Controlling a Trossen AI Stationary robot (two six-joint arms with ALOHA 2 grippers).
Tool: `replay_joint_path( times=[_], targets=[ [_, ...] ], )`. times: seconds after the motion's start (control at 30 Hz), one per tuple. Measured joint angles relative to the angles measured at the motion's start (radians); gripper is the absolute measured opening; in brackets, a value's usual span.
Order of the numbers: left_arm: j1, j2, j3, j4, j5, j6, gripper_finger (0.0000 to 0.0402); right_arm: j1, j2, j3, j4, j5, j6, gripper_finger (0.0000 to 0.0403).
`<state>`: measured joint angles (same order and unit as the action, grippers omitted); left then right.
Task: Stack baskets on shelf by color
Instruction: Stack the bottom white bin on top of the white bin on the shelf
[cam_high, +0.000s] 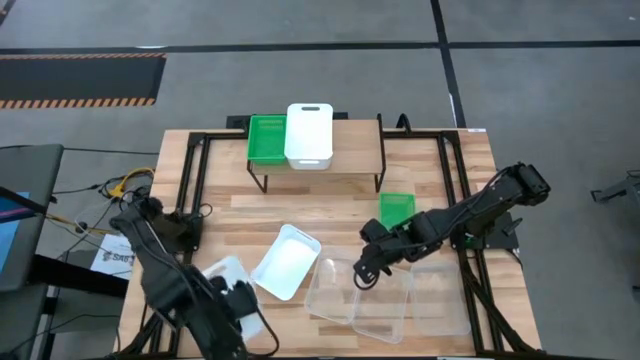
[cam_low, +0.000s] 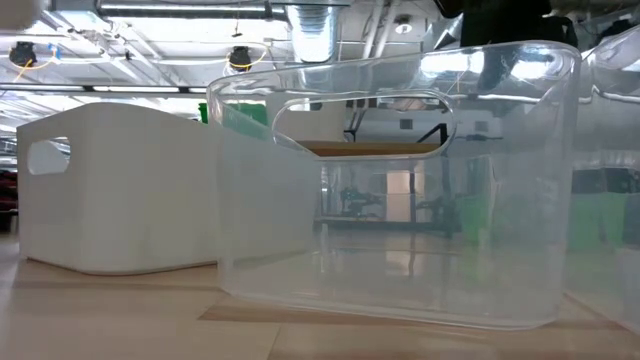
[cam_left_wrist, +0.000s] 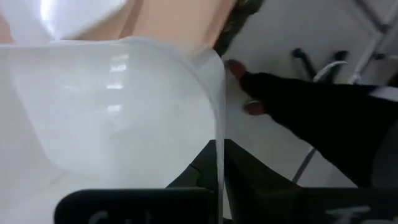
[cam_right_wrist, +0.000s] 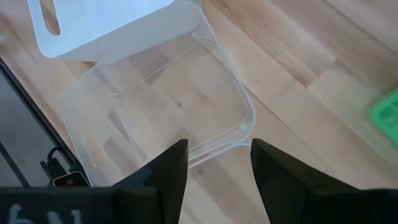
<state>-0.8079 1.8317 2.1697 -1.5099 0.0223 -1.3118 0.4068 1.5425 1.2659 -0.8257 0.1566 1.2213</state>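
Shelf (cam_high: 355, 140) held green tub (cam_high: 265, 138), white tub (cam_high: 309, 135); rest on desk (cam_high: 455, 170). Left jaws (cam_high: 243, 303) clamped on white tub (cam_high: 222, 275); right jaws (cam_high: 362, 276) wide above clear tub (cam_high: 335, 290).

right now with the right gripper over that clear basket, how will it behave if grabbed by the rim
Probably light: the clear basket looks thin-walled and empty. Its glossy plastic may be slippery, so the open right gripper could slide it across the table. The thin rim may flex somewhat.

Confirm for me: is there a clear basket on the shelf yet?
No. In the high view the shelf carries only a green basket and a white basket.
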Motion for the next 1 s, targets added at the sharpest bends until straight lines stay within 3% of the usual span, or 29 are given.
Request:
replay_joint_path(
  times=[0.17,0.43,0.73,1.0],
  targets=[
    [0.065,-0.003,0.181,-0.059,-0.118,0.230,0.0000,-0.001,0.000,0.000,0.000,0.000,-0.036,0.0201],
    [0.270,-0.073,0.175,-0.049,-0.301,0.648,0.0000,-0.018,-0.002,0.000,-0.004,0.001,-0.071,0.0201],
    [0.586,-0.111,0.184,-0.003,-0.565,1.361,0.0000,-0.046,-0.006,0.000,-0.001,0.003,-0.098,0.0201],
    [0.875,-0.071,0.181,0.117,-0.462,1.762,0.0000,-0.078,-0.006,0.000,-0.004,0.003,-0.123,0.0201]
  ],
)
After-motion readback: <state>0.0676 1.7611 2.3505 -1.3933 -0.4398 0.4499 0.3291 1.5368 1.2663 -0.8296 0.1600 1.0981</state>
